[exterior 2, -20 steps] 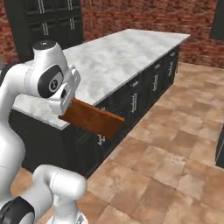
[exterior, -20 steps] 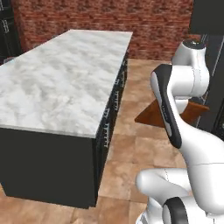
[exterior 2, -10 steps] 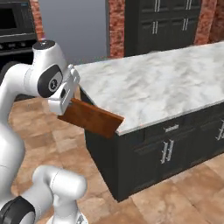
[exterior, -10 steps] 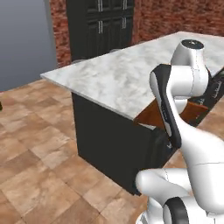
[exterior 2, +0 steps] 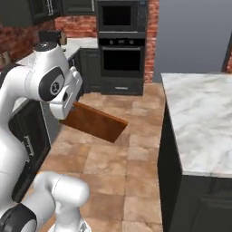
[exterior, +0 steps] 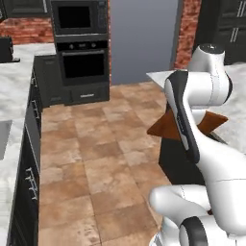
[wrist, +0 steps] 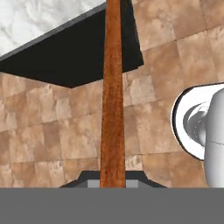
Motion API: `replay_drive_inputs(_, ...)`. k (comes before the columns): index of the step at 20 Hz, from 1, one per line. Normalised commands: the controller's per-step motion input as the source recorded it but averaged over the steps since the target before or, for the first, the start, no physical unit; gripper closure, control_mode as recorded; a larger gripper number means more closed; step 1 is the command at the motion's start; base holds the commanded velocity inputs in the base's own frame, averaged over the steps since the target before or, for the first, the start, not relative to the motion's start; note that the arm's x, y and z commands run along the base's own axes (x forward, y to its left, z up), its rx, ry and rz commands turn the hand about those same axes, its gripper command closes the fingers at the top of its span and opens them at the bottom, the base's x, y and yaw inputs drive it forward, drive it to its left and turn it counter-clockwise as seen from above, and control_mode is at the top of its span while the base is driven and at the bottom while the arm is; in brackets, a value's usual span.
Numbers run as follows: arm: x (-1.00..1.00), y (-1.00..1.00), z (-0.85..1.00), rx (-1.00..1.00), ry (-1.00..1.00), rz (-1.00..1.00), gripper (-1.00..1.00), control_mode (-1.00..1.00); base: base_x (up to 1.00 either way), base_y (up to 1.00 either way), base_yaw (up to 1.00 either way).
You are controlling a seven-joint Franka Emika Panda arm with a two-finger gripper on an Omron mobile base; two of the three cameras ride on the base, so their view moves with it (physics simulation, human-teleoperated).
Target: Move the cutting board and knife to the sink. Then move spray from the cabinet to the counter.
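Over brown floor tiles (exterior 2: pixel 136 181), marble counter (exterior 2: pixel 199 122) faces black ovens (exterior 2: pixel 121 54).

No text, label, brand, number or sign can be read anywhere. The oven (exterior 2: pixel 121 60) fronts are dark glass with knobs and a handle, and the cutting board (exterior 2: pixel 94 122) and marble counter (exterior 2: pixel 199 122) carry no markings.

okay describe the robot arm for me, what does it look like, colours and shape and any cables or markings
The arm is glossy white, built from thick rounded segments with bulbous joints. Dark charcoal-black bands and round caps mark the joints; one dark disc shows on the side of the upper joint, and a long dark strip runs down a link in the left base view. No loose cables or printed markings show. The base is rounded and white with dark trim.
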Motion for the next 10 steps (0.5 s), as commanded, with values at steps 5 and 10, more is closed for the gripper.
replay_drive_inputs(5, 0.0, 0.0, 0.0, 0.0, 0.0, 0.0, 1.0, 1.0, 0.86, 0.07, 0.6)
replay_drive_inputs(10, 0.0, 0.0, 0.0, 0.0, 0.0, 0.0, 1.0, 1.0, 1.0, 0.0, 0.53)
